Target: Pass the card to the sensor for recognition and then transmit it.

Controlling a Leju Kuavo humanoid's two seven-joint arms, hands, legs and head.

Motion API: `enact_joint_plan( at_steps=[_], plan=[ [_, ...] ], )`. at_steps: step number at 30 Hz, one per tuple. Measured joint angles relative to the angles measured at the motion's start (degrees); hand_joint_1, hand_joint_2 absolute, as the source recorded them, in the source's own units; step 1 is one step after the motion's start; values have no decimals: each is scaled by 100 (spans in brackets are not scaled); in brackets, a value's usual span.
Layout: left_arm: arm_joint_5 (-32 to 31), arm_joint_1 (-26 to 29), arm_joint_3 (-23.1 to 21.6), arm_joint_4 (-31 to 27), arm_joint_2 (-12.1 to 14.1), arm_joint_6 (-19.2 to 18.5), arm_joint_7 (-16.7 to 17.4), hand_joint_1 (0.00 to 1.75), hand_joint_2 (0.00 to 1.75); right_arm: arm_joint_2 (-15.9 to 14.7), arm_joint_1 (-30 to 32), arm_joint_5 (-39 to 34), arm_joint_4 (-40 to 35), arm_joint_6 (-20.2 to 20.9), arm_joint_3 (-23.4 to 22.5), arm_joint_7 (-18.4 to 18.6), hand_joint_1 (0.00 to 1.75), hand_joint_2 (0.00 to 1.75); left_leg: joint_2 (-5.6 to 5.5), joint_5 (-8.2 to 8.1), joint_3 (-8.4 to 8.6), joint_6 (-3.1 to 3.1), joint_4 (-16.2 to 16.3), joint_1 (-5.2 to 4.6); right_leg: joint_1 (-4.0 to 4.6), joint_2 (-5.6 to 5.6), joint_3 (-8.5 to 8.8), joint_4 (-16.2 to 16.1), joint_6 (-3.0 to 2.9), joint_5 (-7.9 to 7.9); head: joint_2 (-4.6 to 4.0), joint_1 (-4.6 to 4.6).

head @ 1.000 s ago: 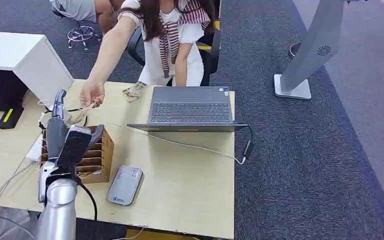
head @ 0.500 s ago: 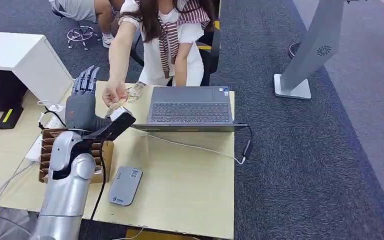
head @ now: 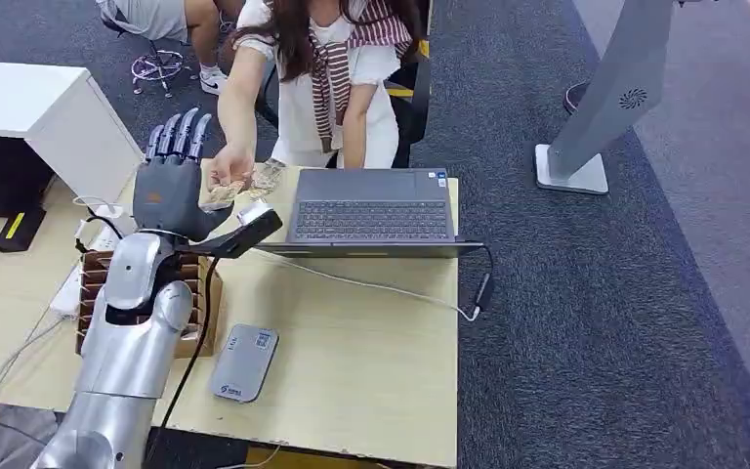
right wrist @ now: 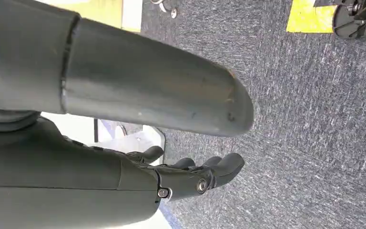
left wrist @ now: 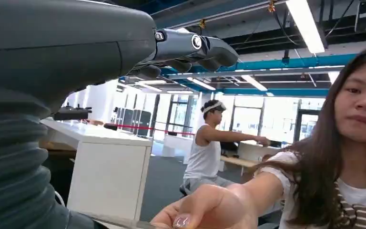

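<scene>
The robot's dark grey left hand (head: 171,191) is up with fingers spread and holding nothing, so the handover isn't done yet; next, probably grasping the woman's card.

Bright even overhead light, soft shadows under the laptop (head: 371,210) on the desk (head: 352,342); left wrist view has ceiling strip-light (left wrist: 305,24) glare, blown-out windows (left wrist: 267,119), close grey hand cover soft-focused.

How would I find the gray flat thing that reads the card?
Start at the laptop on the wooden table, then look toward the table's near edge. The card reader lies flat beside the brown slotted box: a small rounded silver pad.
</scene>
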Motion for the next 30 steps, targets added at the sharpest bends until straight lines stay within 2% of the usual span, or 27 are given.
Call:
enact_joint_plan(
  at_steps=[1,2,24,30],
  plan=[
    [7,-1,-4,17,5,2,0,14,175,0,0,2,0,0,2,0,0,0,0,0,0,0,0,0,0,0,0,0,0,0,0,0],
    [11,-5,-9,35,11,2,0,175,175,0,0,9,0,0,4,0,0,0,0,0,0,0,0,0,0,0,0,0,0,0,0,0],
    [181,-70,-144,243,-44,2,-57,175,175,0,-1,74,0,35,42,-44,0,0,0,0,0,0,0,0,0,0,0,0,0,0,0,0],
    [279,17,-168,180,-103,144,-107,175,175,0,-1,46,0,28,42,-46,0,0,1,0,0,0,0,0,0,1,1,1,0,0,0,0]
  ],
)
